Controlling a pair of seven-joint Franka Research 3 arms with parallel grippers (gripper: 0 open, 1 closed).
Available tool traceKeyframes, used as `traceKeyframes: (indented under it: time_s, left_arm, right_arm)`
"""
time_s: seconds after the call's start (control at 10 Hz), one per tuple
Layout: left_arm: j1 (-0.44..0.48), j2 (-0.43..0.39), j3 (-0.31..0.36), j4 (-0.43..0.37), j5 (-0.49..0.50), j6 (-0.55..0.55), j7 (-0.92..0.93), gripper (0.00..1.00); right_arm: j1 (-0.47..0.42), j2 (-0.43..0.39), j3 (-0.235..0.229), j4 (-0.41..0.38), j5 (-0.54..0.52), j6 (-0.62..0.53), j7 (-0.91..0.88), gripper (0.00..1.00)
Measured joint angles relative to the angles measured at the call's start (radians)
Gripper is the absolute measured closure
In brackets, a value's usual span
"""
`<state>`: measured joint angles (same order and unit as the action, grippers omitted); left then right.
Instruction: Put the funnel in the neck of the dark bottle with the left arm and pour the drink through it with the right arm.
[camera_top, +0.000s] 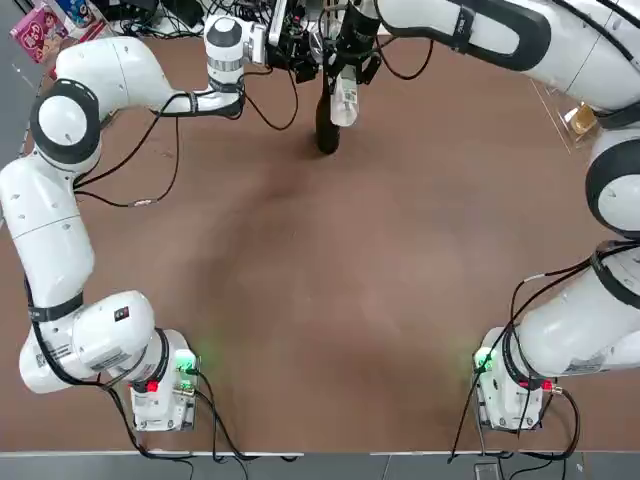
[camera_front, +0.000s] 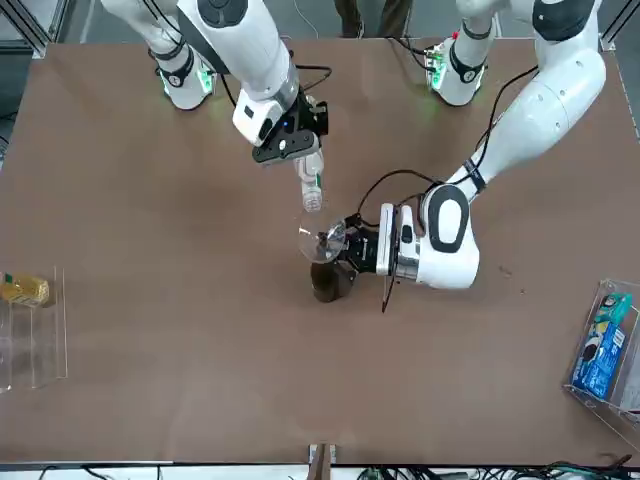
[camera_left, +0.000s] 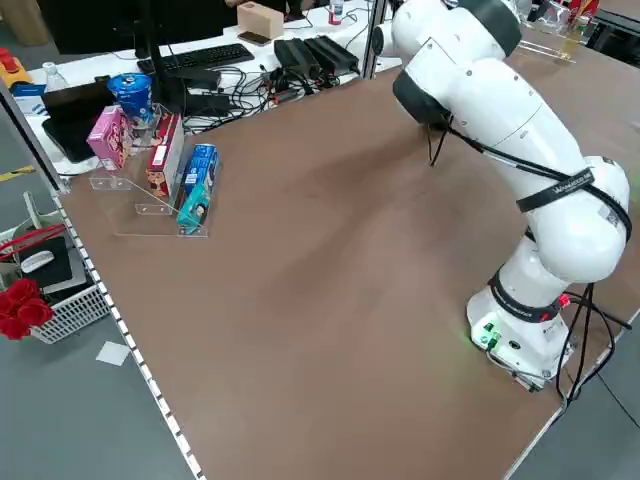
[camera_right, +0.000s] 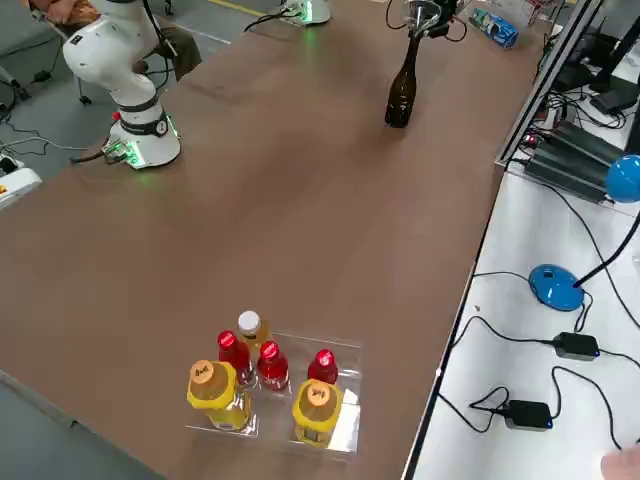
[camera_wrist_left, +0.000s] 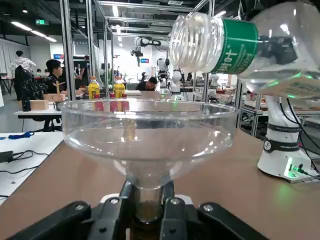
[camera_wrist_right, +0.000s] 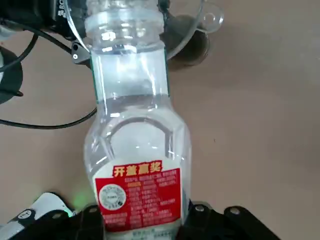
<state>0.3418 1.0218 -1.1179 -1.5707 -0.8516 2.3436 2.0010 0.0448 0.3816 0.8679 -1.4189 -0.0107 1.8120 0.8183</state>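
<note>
The dark bottle stands upright at the table's far side from the arms' bases. The clear funnel sits in its neck. My left gripper is shut on the funnel's spout, reaching in level from the side. My right gripper is shut on the drink, a clear plastic bottle with a green label band. It has no cap and is tipped about level, with its open mouth just above the funnel's rim. Clear liquid lies inside it; no stream shows.
A clear tray of red and yellow bottles stands near the table's right far corner. Snack boxes in an acrylic stand sit at the left edge. Cables and a keyboard lie beyond the far edge.
</note>
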Motion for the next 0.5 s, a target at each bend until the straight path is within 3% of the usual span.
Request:
traceKeyframes:
  time_s: [0.5]
  left_arm:
    - [0.0,0.0,0.0,0.001,0.0,0.0,0.0,0.75]
  right_arm:
    - [0.002,0.044,0.038,0.039,0.0,-0.024,0.085,0.55]
